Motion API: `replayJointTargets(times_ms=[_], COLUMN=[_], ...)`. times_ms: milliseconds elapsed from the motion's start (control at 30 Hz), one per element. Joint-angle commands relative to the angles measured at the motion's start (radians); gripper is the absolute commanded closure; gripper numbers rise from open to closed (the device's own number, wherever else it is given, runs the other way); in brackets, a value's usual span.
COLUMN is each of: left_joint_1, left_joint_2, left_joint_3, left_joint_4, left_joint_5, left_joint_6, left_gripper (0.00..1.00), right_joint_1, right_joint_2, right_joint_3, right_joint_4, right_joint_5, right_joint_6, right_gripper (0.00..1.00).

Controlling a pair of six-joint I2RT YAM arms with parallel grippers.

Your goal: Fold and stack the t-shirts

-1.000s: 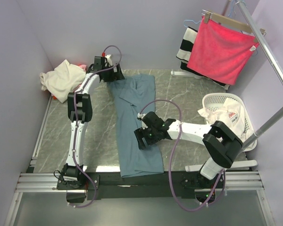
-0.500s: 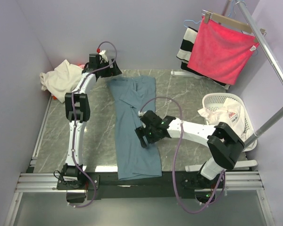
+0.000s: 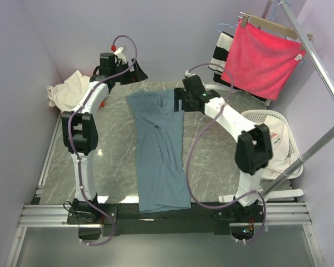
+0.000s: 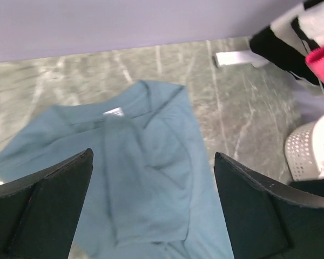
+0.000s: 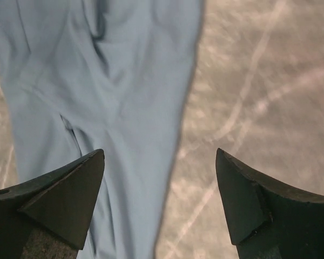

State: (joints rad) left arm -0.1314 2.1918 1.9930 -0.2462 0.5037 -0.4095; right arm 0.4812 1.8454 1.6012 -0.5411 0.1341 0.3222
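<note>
While the blue-grey t-shirt (image 3: 158,156) lies on the marbled grey bench (image 3: 111,161) between lilac walls (image 3: 22,83), left fingers (image 4: 43,210) and right fingers (image 5: 59,199) hang apart near its far end. A cream t-shirt (image 3: 67,92) sits left of it.

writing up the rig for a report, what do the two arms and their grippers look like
Both the left arm and the right arm have white tubular links with chunky black joint housings. A purple cable loops loosely along each. The left gripper and right gripper each have two matte black, wedge-shaped fingers that taper to a point.
</note>
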Motion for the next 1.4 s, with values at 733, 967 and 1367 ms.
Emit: replayJointTargets(times_ms=[733,967,1367], left_joint_1=[-0.125,-0.132,-0.135], left_joint_2=[0.292,0.318,0.359], left_joint_3=[0.156,0.175,0.196], left_joint_4=[-0.041,-0.05,-0.053], left_joint_5=[-0.128,-0.146,-0.143], left_joint_6=[0.025,0.021,0.014], left_gripper=[0.13,0.24,0.72], right_joint_1=[-0.013,-0.012,0.056], right_joint_2=[0.031,0.011,-0.021], right_joint_3=[-0.136,-0.175,-0.228], right_joint_4=[0.089,0.098,0.116], right_joint_5=[-0.327,-0.353,-0.403], right_joint_6=[0.008,0.009,0.018], right_gripper=[0.11,0.12,0.12])
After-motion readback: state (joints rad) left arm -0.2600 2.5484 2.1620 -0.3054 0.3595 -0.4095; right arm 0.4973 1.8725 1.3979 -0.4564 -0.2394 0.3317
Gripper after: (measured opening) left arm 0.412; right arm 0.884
